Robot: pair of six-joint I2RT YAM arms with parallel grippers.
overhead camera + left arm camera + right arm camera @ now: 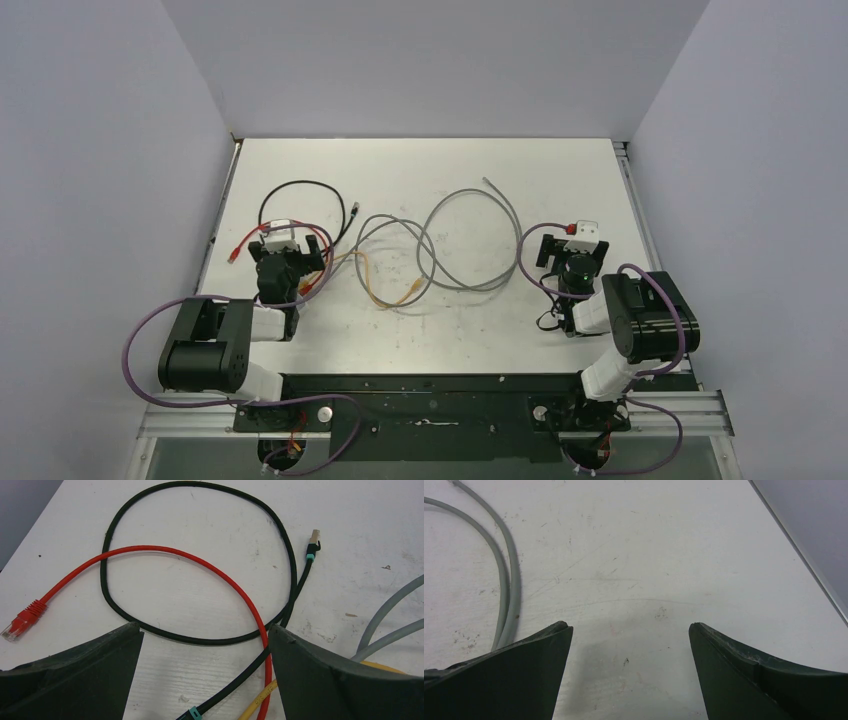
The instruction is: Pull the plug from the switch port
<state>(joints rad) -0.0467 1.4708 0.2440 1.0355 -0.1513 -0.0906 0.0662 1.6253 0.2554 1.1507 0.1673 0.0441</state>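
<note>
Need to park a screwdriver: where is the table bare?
Bare: the table along its far edge, and right of the grey cable under the right end effector. Crowded: left-centre, where black cable, red cable and yellow cable cross.

Grey cable (463,190) looped centrally, black cable (300,182), red cable (247,240) beside left claw (292,245)

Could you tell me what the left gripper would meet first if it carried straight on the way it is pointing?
Most likely the black cable, whose loop lies across the gap just ahead of the open left gripper; the red cable follows. Depth is unclear.
</note>
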